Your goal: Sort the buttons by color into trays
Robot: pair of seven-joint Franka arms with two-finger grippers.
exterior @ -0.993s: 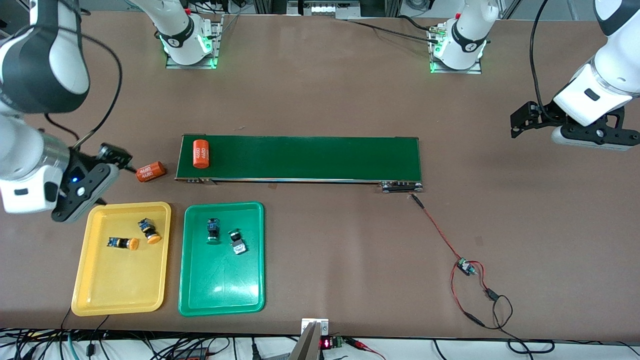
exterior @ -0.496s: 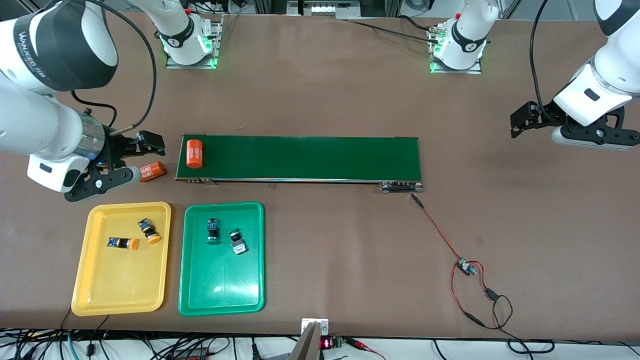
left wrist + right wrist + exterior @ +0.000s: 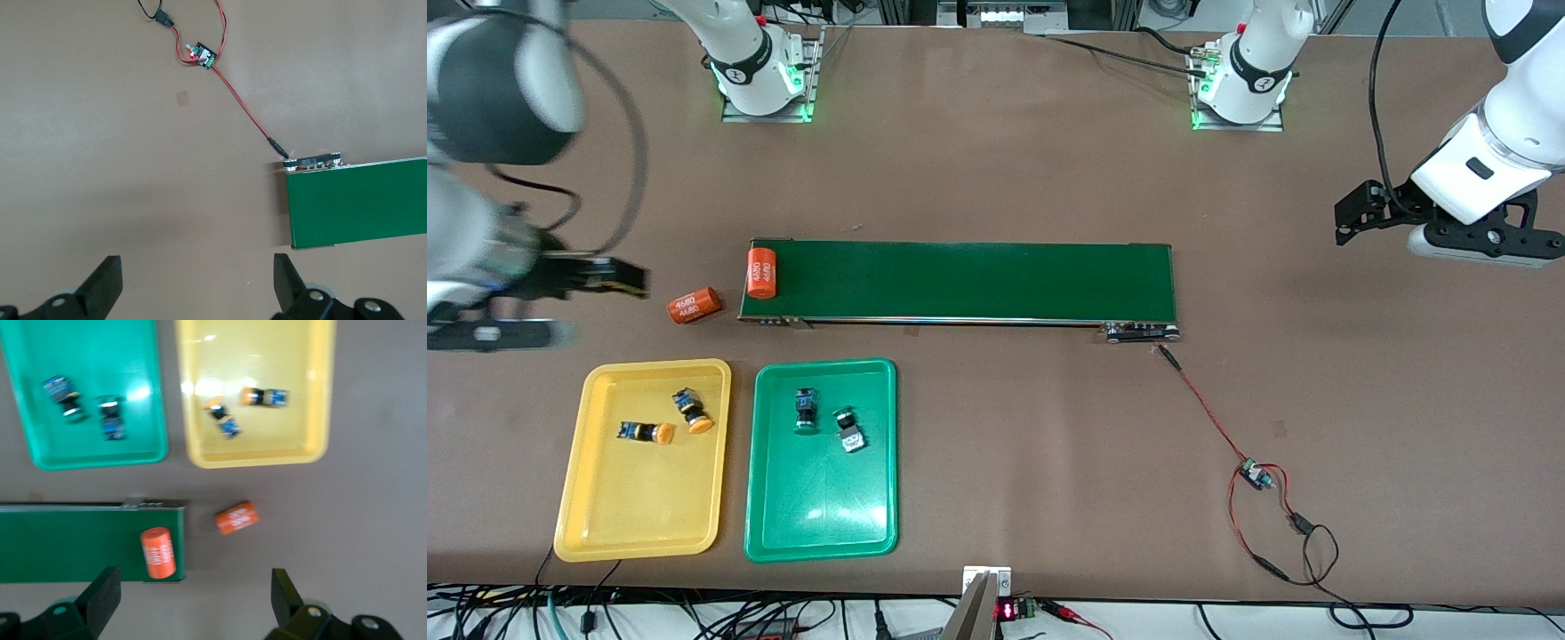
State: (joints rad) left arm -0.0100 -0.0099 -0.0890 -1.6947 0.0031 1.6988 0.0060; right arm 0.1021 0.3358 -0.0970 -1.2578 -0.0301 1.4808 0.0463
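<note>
The brown table (image 3: 996,160) carries a yellow tray (image 3: 618,524), green tray (image 3: 818,524) and belt (image 3: 978,280).

Orange-capped buttons: I count two, one (image 3: 646,432) beside the other (image 3: 692,412) in the yellow tray.
Green-capped buttons: two, (image 3: 806,410) and (image 3: 849,430), in the green tray.
Trays: two, one yellow tray (image 3: 631,516), one green tray (image 3: 818,524).
Orange cylinders: two, one (image 3: 762,273) on the belt, one (image 3: 694,305) on the table.
Belts: one belt (image 3: 978,280).
Circuit boards: one circuit board (image 3: 1255,476).
My grippers: two, left gripper (image 3: 1356,216), right gripper (image 3: 618,277).
</note>
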